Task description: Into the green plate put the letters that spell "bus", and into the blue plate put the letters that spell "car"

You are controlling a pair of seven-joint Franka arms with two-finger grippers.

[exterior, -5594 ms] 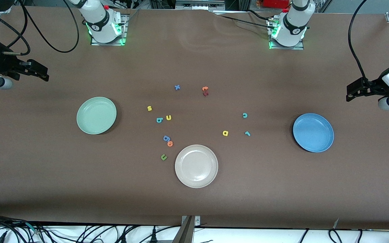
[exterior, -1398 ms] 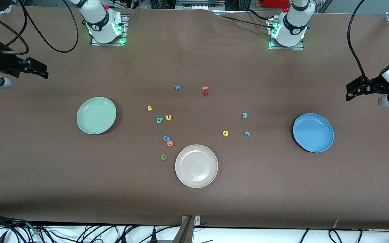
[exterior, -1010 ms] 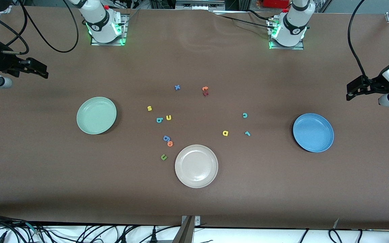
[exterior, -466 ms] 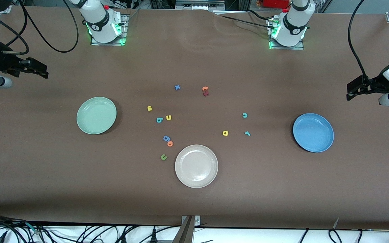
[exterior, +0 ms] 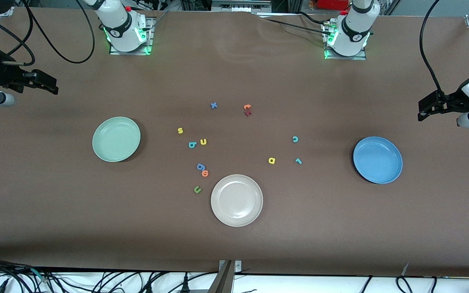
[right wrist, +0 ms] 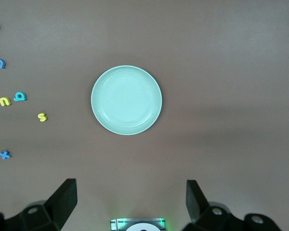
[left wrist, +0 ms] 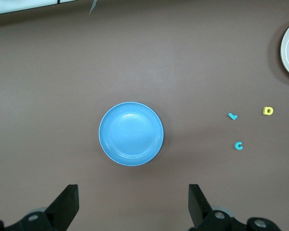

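Observation:
The green plate [exterior: 116, 139] [right wrist: 126, 100] lies toward the right arm's end of the table and the blue plate [exterior: 377, 160] [left wrist: 131, 134] toward the left arm's end; both hold nothing. Between them lie the yellow "s" [exterior: 180, 130], teal "b" [exterior: 192, 144] and yellow "u" [exterior: 203, 142], and closer to the blue plate the teal "c" [exterior: 295, 139], yellow "a" [exterior: 271, 160] and teal "r" [exterior: 298, 161]. My right gripper [exterior: 53, 87] [right wrist: 130, 202] hangs open above the table's end by the green plate. My left gripper [exterior: 420, 112] [left wrist: 133, 207] hangs open by the blue plate.
A beige-white plate [exterior: 237, 200] sits nearer the front camera, mid-table. Beside it lie a blue "g" [exterior: 200, 166], an orange "o" [exterior: 205, 173] and a green "u" [exterior: 197, 189]. A blue "x" [exterior: 213, 106] and orange and dark red letters [exterior: 247, 109] lie toward the bases.
Both grippers are about where they were in the earliest frame. Over the last second nothing has moved.

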